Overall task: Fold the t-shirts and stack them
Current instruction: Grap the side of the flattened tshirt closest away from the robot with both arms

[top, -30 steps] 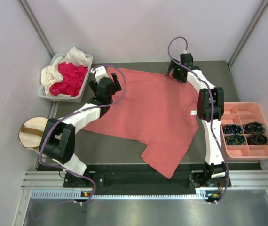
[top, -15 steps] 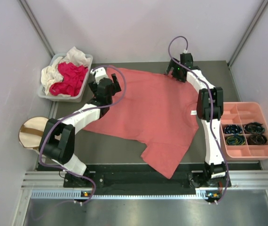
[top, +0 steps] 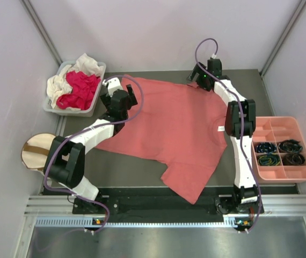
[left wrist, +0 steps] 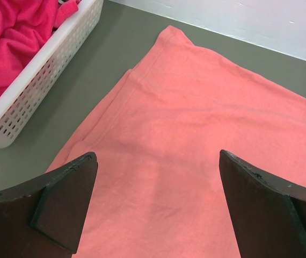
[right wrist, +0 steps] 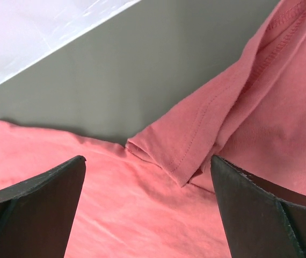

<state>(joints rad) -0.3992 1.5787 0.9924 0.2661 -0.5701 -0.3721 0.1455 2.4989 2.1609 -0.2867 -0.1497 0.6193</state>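
Note:
A large salmon-pink t-shirt (top: 174, 126) lies spread on the table, its white neck label (top: 218, 128) towards the right arm. My left gripper (top: 127, 90) hovers open over the shirt's far left corner; in the left wrist view the flat cloth (left wrist: 196, 107) fills the space between the fingers of this gripper (left wrist: 157, 156). My right gripper (top: 197, 80) is open above the far edge of the shirt. In the right wrist view, a doubled-over sleeve (right wrist: 206, 123) lies between the wide-apart fingers of that gripper (right wrist: 147, 159). A magenta-red shirt (top: 80, 88) and a cream-white one (top: 87, 64) are bunched in a basket.
The white slotted basket (top: 100, 88) stands at the far left corner, close to the left gripper, its wall (left wrist: 29, 102) in the left wrist view. A pink compartment tray (top: 266, 124) sits at the right edge. A cream drum-shaped bin (top: 35, 151) lies at the left.
The right gripper has shifted slightly towards the back wall. The left gripper and the shirt are nearly unchanged.

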